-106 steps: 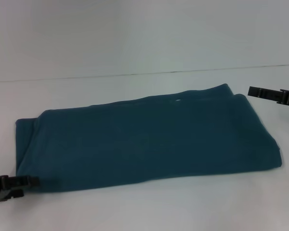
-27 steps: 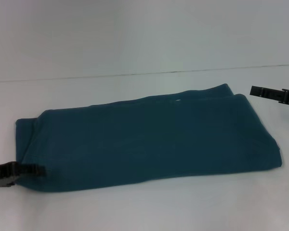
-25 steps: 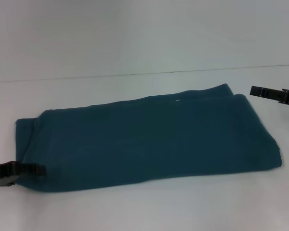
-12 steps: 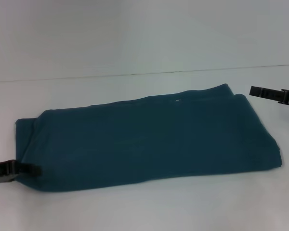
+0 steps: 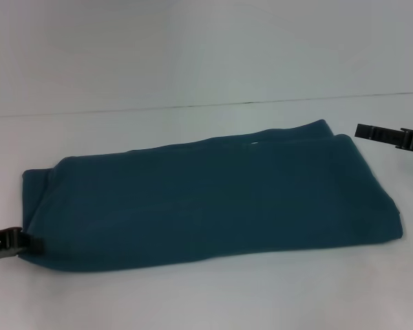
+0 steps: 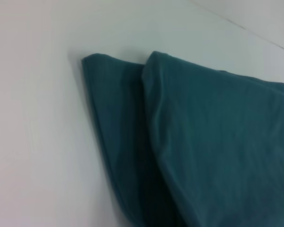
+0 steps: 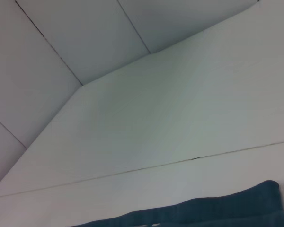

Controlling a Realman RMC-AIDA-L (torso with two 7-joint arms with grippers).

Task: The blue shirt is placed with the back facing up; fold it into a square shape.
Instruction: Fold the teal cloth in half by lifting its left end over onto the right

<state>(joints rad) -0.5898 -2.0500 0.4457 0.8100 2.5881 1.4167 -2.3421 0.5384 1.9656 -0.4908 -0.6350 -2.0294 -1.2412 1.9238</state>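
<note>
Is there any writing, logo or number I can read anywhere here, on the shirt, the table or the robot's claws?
None can be read.
The blue shirt shows only plain fabric in all three views; no lettering is visible.
A tiny pale speck near its far edge is too small to tell whether it is a label.
The table, the left gripper and the right gripper show no markings.

A plain white table (image 5: 193,302) — a thin dark seam (image 5: 261,102) crossing its far side.
</note>
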